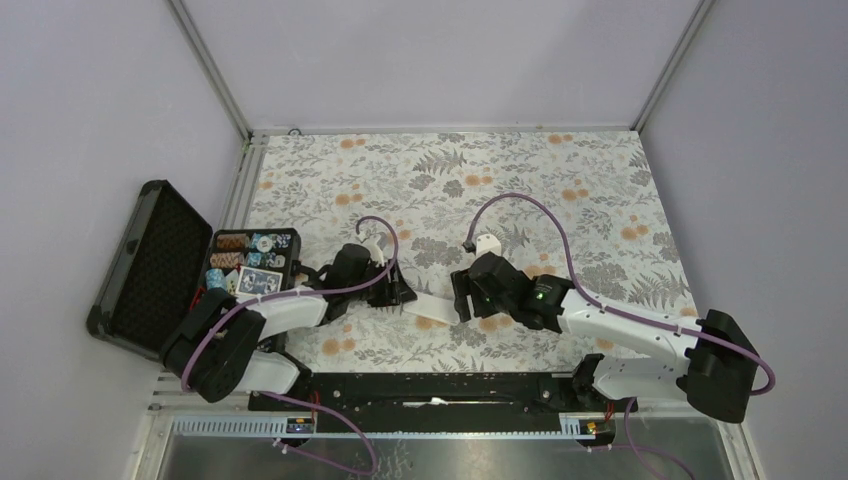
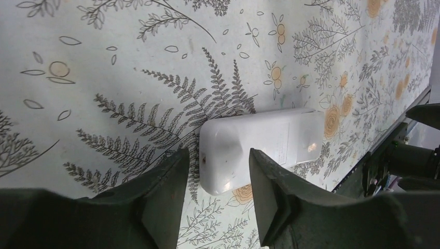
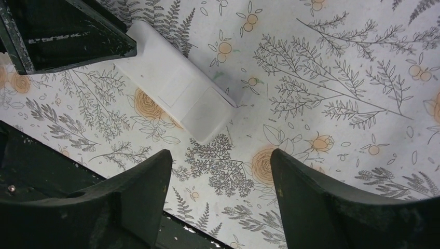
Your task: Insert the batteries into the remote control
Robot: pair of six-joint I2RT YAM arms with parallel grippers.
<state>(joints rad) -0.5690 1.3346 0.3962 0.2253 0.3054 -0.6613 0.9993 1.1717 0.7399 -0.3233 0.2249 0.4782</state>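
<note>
Remote control (image 1: 430,307): smooth white plastic, rounded corners, plain back up, flat on fern-and-flower print worktop (image 1: 520,180). Left jaws released, framing one end. Right jaws spread wide, near the other end. Open black case (image 1: 150,262) at far left holds poker chips (image 1: 232,243).

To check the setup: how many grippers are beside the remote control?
2. The left gripper is left of the remote control, the right gripper right of it. None hidden.

rear overhead; close downward wrist views, both seemingly on the remote control (image 2: 259,148)
</note>
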